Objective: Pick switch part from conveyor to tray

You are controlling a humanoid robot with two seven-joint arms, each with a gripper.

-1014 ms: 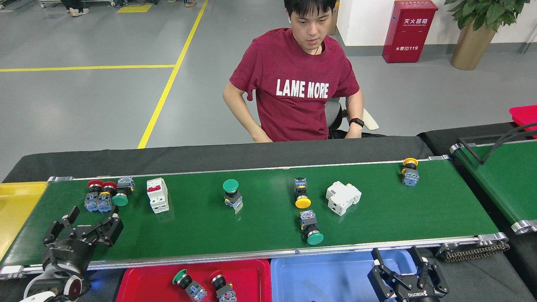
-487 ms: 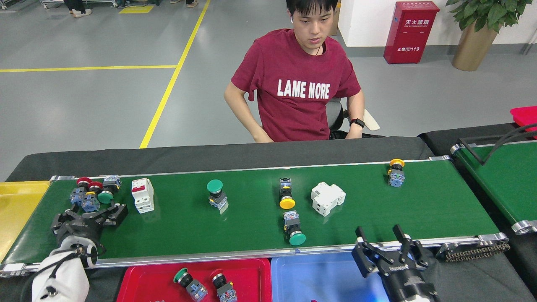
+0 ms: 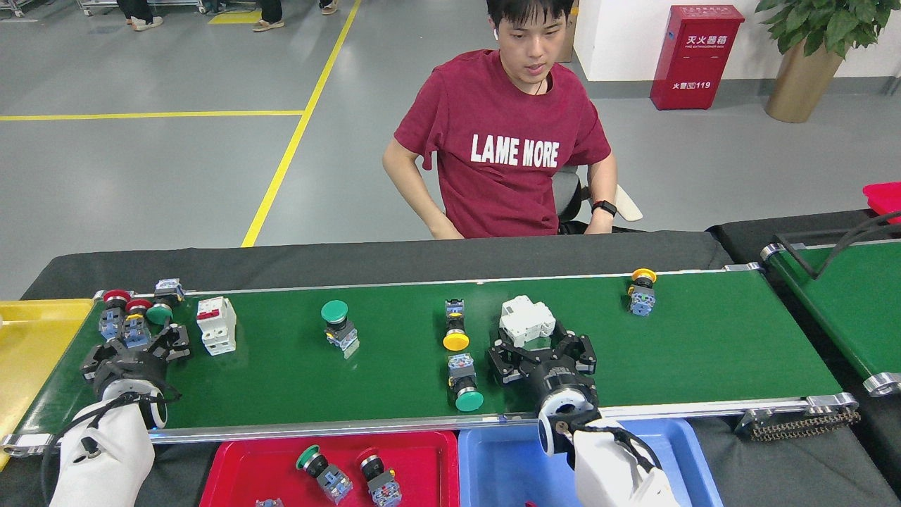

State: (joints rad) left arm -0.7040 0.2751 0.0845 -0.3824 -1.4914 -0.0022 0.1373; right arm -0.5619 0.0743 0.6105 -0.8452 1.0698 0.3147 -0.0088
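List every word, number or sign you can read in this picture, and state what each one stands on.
"LAME MORE": white letters on the person's red T-shirt.
"119": on the red cabinet, following small characters.
White Chinese characters higher on that cabinet: "灭火器箱" (fire extinguisher box).
Switch parts: no readable markings.

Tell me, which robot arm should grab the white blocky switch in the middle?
The right one, I'd say. The right gripper sits open right beside the white blocky plastic switch part, while the left gripper is far away at the belt's left end.

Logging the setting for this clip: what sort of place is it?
Probably a factory floor or industrial test cell: a green conveyor carrying switch parts, yellow lane lines on grey floor, and a red fire-extinguisher cabinet.
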